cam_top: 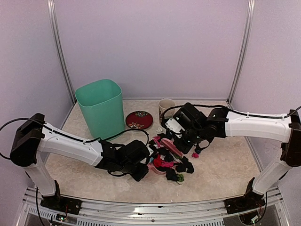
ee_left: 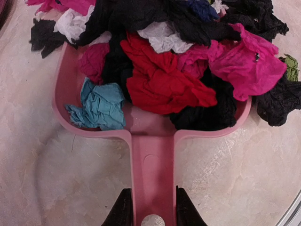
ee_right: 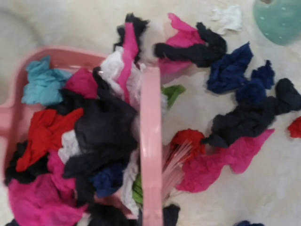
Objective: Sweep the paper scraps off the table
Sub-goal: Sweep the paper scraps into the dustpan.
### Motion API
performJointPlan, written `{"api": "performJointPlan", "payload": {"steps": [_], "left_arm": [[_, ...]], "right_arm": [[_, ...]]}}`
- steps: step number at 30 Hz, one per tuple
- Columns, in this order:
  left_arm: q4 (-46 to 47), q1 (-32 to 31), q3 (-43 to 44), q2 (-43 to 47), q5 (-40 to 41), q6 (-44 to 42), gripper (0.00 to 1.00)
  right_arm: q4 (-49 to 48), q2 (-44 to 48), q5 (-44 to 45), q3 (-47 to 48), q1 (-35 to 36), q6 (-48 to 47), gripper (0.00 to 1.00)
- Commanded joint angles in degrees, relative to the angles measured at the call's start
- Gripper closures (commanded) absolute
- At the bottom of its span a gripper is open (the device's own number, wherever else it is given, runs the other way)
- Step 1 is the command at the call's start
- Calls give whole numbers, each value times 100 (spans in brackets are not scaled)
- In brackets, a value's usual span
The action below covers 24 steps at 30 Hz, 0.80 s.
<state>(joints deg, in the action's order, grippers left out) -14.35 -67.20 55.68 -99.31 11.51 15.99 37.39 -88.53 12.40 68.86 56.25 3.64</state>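
Observation:
My left gripper (cam_top: 139, 170) (ee_left: 153, 209) is shut on the handle of a pink dustpan (ee_left: 153, 160) that lies flat on the table (cam_top: 221, 174). The pan holds a heap of paper scraps (ee_left: 164, 84): red, pink, black, white and light blue ones. My right gripper (cam_top: 182, 140) (ee_right: 151, 221) holds a pink brush (ee_right: 150, 141) at the pan's open edge, its bristles (ee_right: 178, 162) against red and pink scraps. More scraps (ee_right: 244, 89) lie loose on the table beyond the brush, black, dark blue, pink, red and white. The pile (cam_top: 175, 165) shows between both grippers.
A green bin (cam_top: 101, 108) stands at the back left. A red plate (cam_top: 139, 119) and a cup (cam_top: 166, 108) are behind the pile. A teal rounded object (ee_right: 281, 19) sits at the right wrist view's top edge. The metal front rail (cam_top: 150, 207) runs along the near side.

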Motion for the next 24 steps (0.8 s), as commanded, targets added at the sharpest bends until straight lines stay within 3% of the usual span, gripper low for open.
{"api": "performJointPlan", "payload": {"steps": [1,18,24], "left_arm": [[91,40,-9,-124,159,-81,100],[666,-12,-490,661,871,-114,100],[647,-13,-505,971,1052,-127,100]], "right_arm": [[328,255,-269,193,155,221,100],[859,1003,2017,326,87,819,100],[808,1536,2405,94,-62,1142,100]]}}
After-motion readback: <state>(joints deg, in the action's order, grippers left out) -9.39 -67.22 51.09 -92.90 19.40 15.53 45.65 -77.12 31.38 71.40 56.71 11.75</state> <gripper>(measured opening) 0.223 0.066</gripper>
